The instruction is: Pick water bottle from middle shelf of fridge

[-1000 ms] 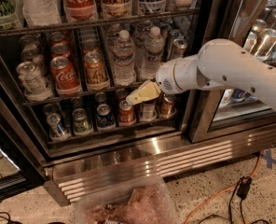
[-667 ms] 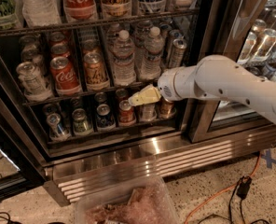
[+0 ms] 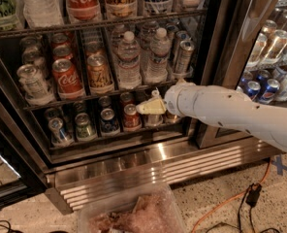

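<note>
The fridge (image 3: pixel 134 171) stands open in front of me. Two water bottles, clear with white caps, stand side by side on the middle shelf (image 3: pixel 100 95): one in the centre (image 3: pixel 129 59) and one to its right (image 3: pixel 159 55). A slim silver can (image 3: pixel 183 57) stands right of them. My gripper (image 3: pixel 151 106) comes in from the right on a white arm (image 3: pixel 221 110). It hangs just below the middle shelf's front rail, under the right bottle, in front of the lower shelf's cans. It holds nothing that I can see.
Coca-Cola cans (image 3: pixel 66 76) and other cans fill the left of the middle shelf. Small cans (image 3: pixel 109 120) line the lower shelf. The dark door frame (image 3: pixel 228 57) stands behind the arm. A clear plastic bin (image 3: pixel 129 212) and an orange cable (image 3: pixel 221 205) lie on the floor.
The arm has dropped lower across the fridge front, and the gripper has sunk slightly, from level with the middle shelf's rail to just under it.
</note>
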Controlling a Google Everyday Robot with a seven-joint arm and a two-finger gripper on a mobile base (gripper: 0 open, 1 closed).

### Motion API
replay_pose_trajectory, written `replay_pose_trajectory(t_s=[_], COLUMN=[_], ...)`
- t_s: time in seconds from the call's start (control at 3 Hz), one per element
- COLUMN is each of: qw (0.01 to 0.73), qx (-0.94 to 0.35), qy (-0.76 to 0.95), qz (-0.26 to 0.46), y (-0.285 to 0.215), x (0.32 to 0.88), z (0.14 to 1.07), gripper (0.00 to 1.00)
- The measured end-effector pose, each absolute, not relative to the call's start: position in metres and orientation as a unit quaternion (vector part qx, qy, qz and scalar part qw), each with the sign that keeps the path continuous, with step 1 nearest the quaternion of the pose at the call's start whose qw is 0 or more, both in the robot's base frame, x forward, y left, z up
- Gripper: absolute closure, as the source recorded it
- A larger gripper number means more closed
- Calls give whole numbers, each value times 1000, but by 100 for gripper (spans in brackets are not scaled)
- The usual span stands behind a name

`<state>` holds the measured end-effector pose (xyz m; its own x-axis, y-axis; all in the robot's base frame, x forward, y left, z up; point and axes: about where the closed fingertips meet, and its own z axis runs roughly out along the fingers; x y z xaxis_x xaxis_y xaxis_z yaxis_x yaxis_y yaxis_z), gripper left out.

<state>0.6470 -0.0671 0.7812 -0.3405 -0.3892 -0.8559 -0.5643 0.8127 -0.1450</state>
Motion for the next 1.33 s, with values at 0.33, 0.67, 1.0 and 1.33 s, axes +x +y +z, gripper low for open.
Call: replay_pose_trajectory(t_s=[0.33, 0.67, 1.0, 1.33], qw=[531, 548, 548, 558], qx=[-277, -265, -265, -253], qy=[799, 793, 792, 789], qz=[45, 32, 33, 51], y=[-81, -89, -88, -78], x=[642, 647, 647, 652], z=[794, 796, 797, 801], gripper=[0, 0, 0, 0])
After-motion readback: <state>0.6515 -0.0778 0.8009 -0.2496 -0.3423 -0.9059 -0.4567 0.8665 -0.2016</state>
